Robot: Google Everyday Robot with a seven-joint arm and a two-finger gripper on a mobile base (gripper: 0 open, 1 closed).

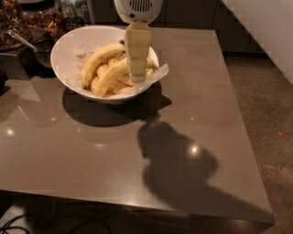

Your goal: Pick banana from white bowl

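The white bowl [62, 50] stands at the back left of the grey table [192, 105], lined with crinkled white paper [158, 75] and holding several bananas. The longest banana [112, 75] lies across the front of the pile, curving up to the right. Another big banana [98, 59] arcs behind it. My gripper [137, 77] hangs straight down from its white wrist [138, 9] over the right part of the bowl. Its tip is just above the right end of the longest banana and hides part of the pile.
Dark jars of nuts [43, 18] and a metal scoop [23, 41] stand at the back left beside the bowl. The table's right edge drops to speckled floor [270, 114]. Dark cabinets run along the back.
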